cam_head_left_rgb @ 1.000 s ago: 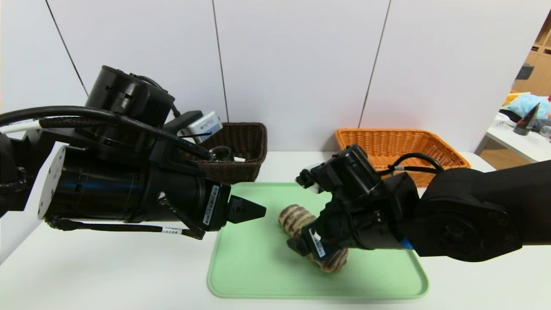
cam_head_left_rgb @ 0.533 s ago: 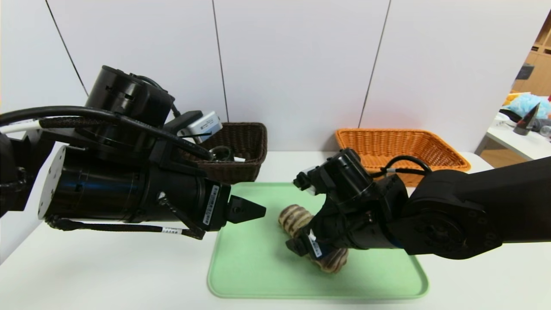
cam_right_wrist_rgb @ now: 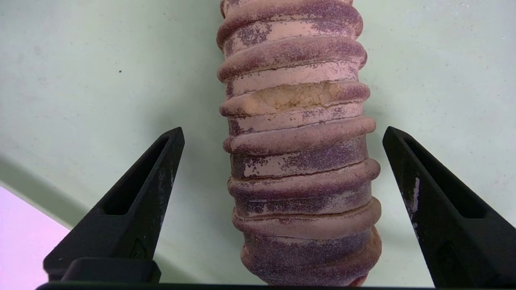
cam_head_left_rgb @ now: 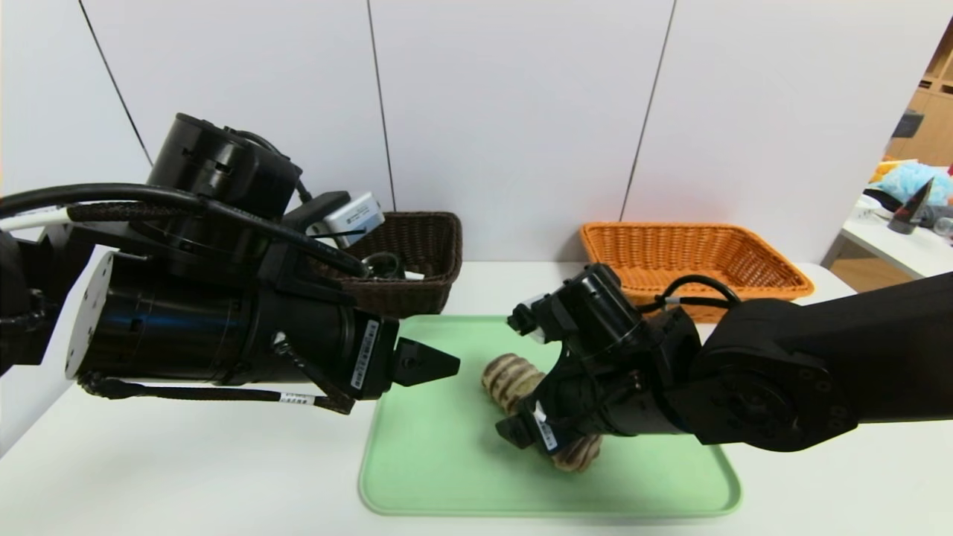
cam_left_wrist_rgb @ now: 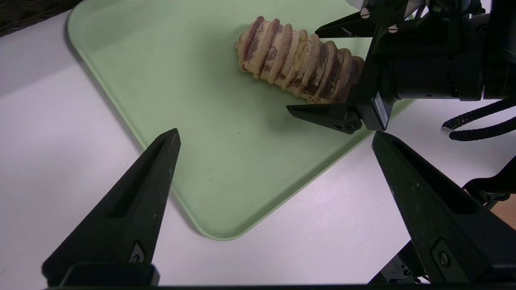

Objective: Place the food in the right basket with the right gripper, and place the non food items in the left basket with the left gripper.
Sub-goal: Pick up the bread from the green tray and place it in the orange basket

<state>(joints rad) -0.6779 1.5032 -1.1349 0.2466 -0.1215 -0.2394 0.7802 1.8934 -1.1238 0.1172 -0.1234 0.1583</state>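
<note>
Your right gripper (cam_right_wrist_rgb: 282, 133) hangs jaws wide astride the food (cam_head_left_rgb: 521, 387), not touching, at the green tray's (cam_head_left_rgb: 432, 461) centre. Left gripper (cam_left_wrist_rgb: 274, 139) hovers open at nine o'clock; right basket (cam_head_left_rgb: 692, 257) at one o'clock.

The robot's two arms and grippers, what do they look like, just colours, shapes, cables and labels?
Both arms are glossy black with rounded joint housings. The left gripper and right gripper have matte black, wedge-shaped pointed fingers, and both wrists carry white barcode labels. Black cables loop along each arm, one on the left being partly white. A small grey camera block is fixed to each wrist.
</note>
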